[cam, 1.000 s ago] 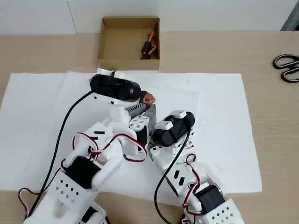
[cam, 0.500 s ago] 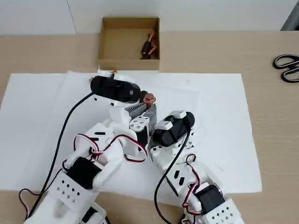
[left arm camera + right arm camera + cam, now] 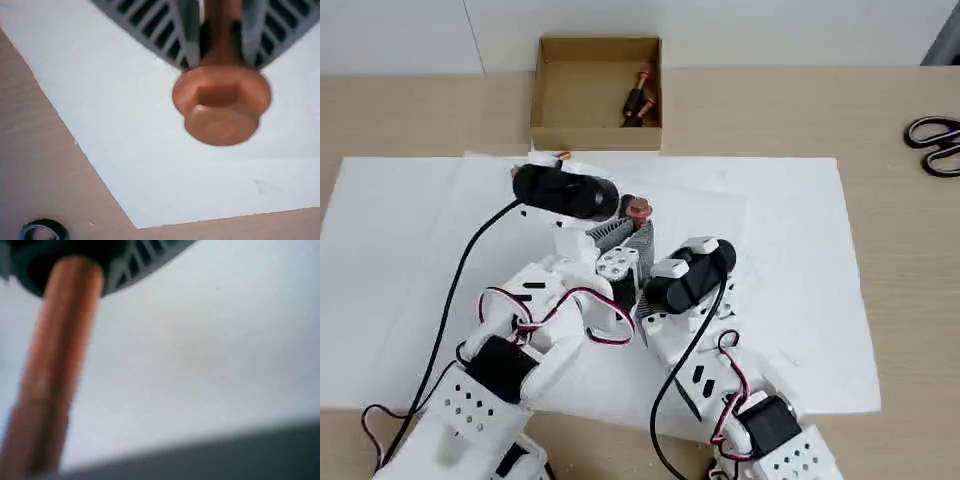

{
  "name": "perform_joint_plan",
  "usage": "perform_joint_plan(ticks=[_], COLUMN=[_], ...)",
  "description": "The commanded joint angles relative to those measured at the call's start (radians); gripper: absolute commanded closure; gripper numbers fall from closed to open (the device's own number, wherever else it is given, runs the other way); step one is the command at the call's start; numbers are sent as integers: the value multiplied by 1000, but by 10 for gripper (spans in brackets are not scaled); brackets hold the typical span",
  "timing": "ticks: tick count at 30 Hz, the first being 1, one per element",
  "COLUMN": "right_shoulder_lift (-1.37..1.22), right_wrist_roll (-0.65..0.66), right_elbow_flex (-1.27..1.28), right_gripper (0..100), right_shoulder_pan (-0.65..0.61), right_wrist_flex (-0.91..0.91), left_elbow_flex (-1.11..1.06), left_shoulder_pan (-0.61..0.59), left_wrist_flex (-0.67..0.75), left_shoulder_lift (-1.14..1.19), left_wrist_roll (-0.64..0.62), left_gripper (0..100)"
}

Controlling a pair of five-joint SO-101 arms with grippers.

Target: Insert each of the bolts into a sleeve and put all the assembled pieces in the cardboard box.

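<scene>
High view: the cardboard box (image 3: 546,95) sits at 12 o'clock on the table (image 3: 420,100); assembled pieces (image 3: 638,95) lie against its 3 o'clock wall, so part of the job is done; the two arms meet over the white paper (image 3: 790,260) at the centre, with the left gripper (image 3: 626,230) touching the right gripper (image 3: 640,248); a copper bolt (image 3: 638,209) sticks up at their 12 o'clock side; a small copper bit (image 3: 563,155) shows near the box, too small to name; scissors (image 3: 935,145) lie at 2 o'clock.

Left wrist view: the left gripper pinches the bolt just under its hexagonal head.

Right wrist view: a copper shaft (image 3: 60,355) runs out from under dark grey plastic; I cannot tell whether the right gripper clamps it, nor whether it is shank or sleeve.

I judge the joining to be under way; this piece is not yet boxed.
</scene>
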State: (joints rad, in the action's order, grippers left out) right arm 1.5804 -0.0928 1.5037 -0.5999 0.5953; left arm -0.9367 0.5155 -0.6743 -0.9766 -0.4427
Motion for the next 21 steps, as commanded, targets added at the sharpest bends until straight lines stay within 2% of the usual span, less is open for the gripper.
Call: perform_joint_plan(ticks=[1,21], right_shoulder_lift=[19,19], right_wrist_roll=[-6,-6], right_elbow_flex=[-29,-28], right_gripper=[995,995], right_shoulder_pan=[7,7], right_wrist_flex=[-24,-24], left_elbow_flex=[7,7], left_shoulder_pan=[-14,2], left_wrist_flex=[34,52], left_shoulder_lift=[-11,-9], left_wrist_roll=[-2,-5], left_gripper=[994,994])
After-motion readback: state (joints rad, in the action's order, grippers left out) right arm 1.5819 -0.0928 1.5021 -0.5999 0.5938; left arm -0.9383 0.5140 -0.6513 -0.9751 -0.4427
